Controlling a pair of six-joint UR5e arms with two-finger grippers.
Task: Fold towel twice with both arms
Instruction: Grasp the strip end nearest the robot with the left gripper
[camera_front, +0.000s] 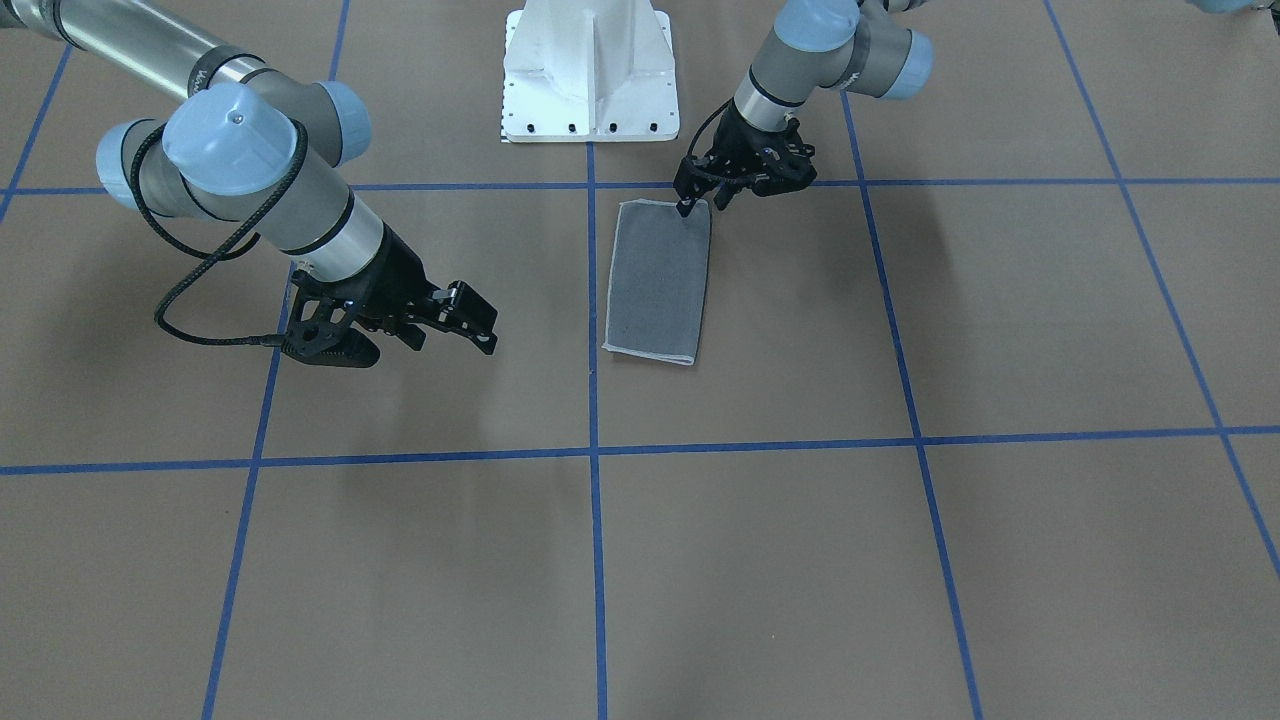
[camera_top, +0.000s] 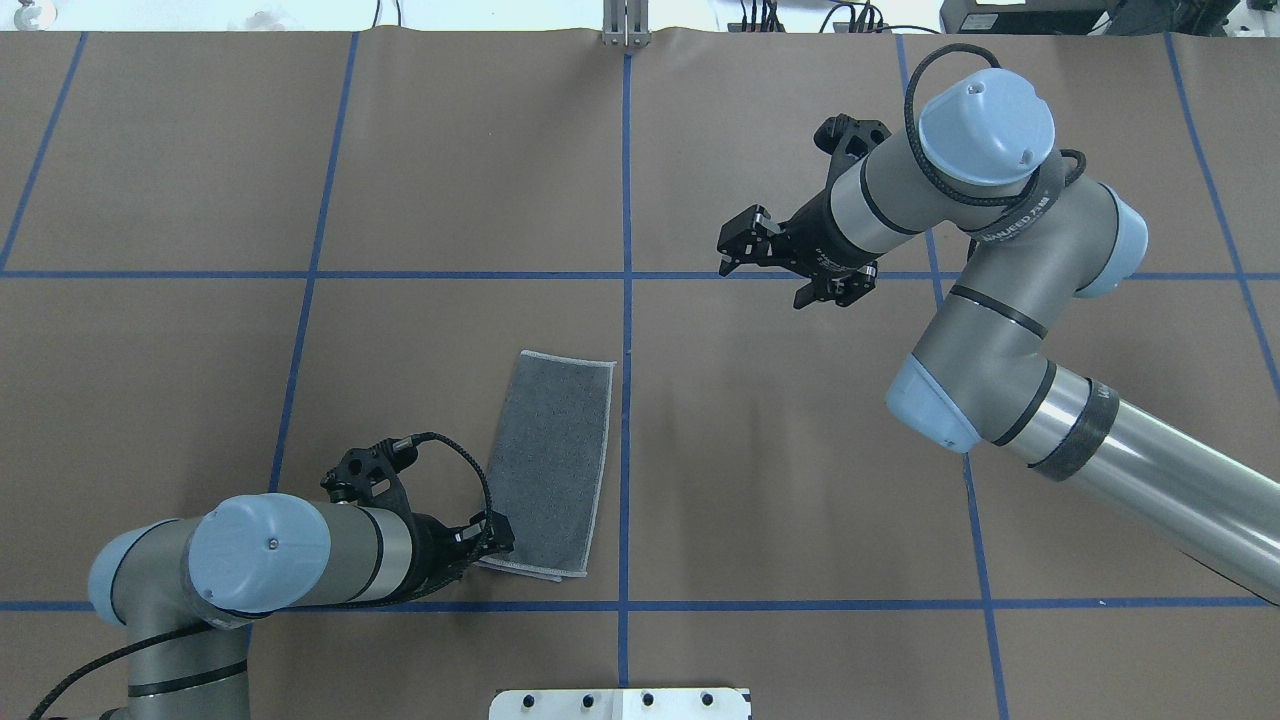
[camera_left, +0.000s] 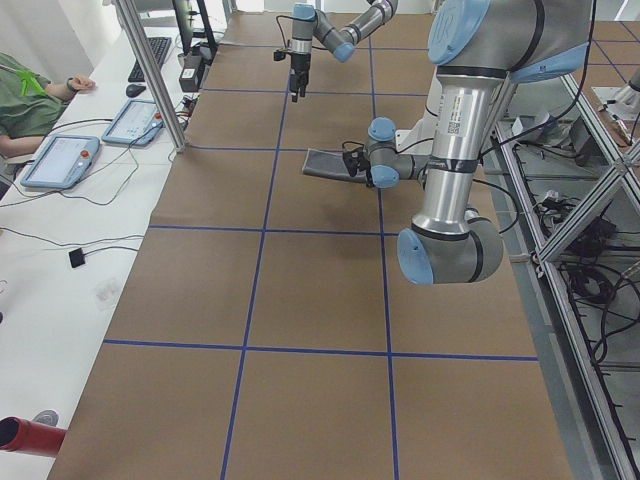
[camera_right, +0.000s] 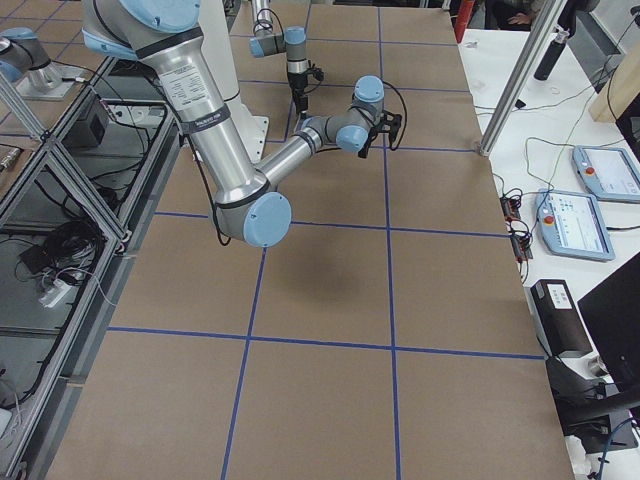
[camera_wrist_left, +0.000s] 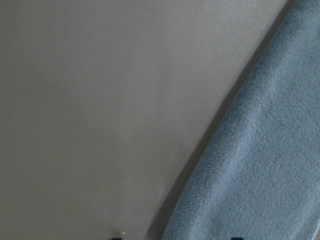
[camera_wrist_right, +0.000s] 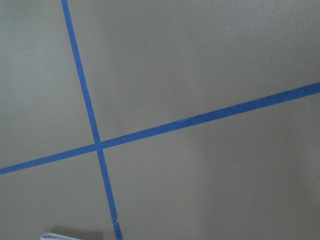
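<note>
The towel (camera_top: 550, 460) lies flat on the tabletop (camera_top: 800, 480), folded into a narrow strip with its dark grey face up, its long side running from about 6 to 12 o'clock in the overhead view. My left hand (camera_top: 497, 533) sits at the strip's 7 o'clock corner, fingers apart across the edge. My right hand (camera_top: 765, 270) hangs spread wide, gripping nothing, well apart at the towel's 2 o'clock.
</note>
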